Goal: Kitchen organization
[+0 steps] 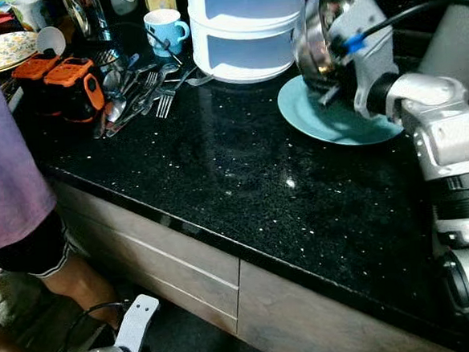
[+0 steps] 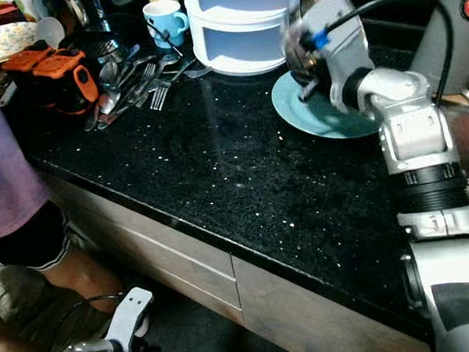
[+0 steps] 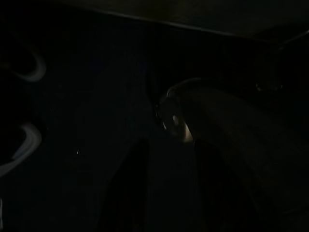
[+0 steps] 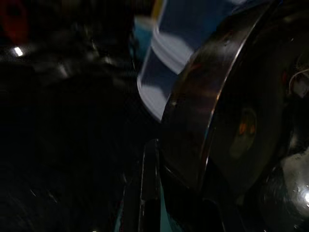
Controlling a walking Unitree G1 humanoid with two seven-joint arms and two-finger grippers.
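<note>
Right gripper (image 1: 317, 73) mostly masked by its own wrist housing and the tilted steel bowl (image 1: 321, 37); finger spread impossible to judge. Teal plate (image 1: 327, 121) partly covered by that wrist. White stacked container (image 1: 244, 30) cropped by the top edge. Person (image 1: 10, 184) cut off at the left edge, head out of view. Left gripper (image 1: 136, 320) cropped at the bottom edge, its wrist view nearly black. Cutlery pile (image 1: 136, 90) too tangled to count.
</note>
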